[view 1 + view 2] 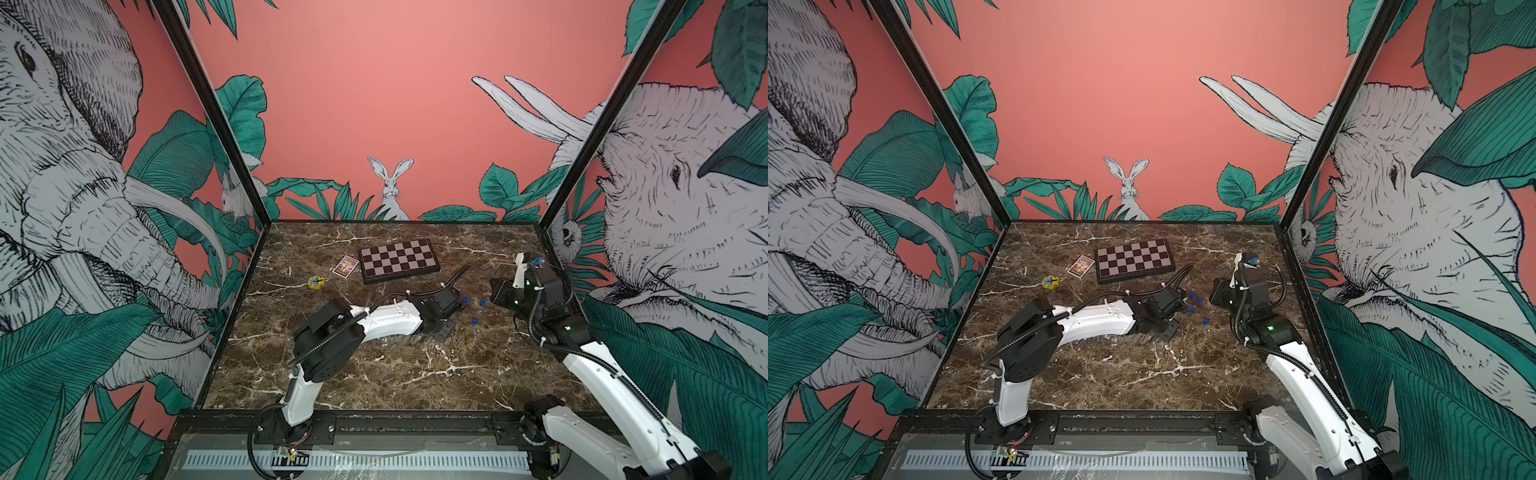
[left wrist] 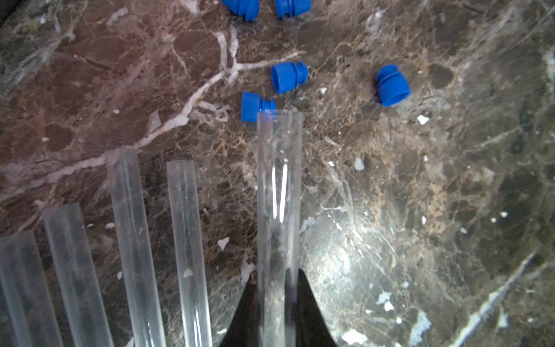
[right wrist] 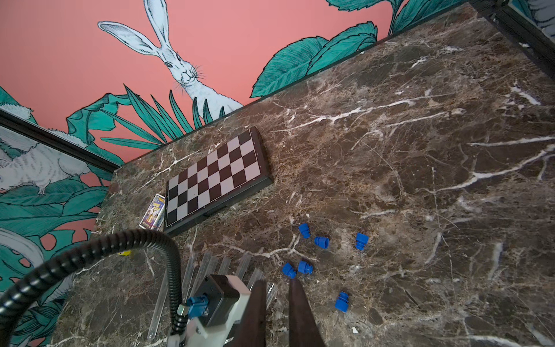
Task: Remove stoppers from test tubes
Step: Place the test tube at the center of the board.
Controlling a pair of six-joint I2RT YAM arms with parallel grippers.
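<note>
My left gripper (image 2: 277,300) is shut on a clear test tube (image 2: 279,195), whose open end carries no stopper. Several other open test tubes (image 2: 132,240) lie side by side on the marble beside it. Blue stoppers (image 2: 289,77) lie loose just past the held tube's mouth, one (image 2: 255,105) close beside its rim. In both top views they show as blue dots (image 1: 475,321) (image 1: 1205,321) between the two arms. My right gripper (image 3: 277,282) hangs over the left wrist and the tubes, shut to a narrow slit with nothing in it. Several stoppers (image 3: 305,266) lie beyond its fingertips.
A folded chessboard (image 1: 399,259) lies at the back of the marble table (image 1: 374,374). A small card box (image 1: 345,265) and a yellow-and-blue toy (image 1: 316,282) sit to its left. Printed walls close in the table on three sides. The left arm's cable (image 3: 90,255) arcs near the tubes.
</note>
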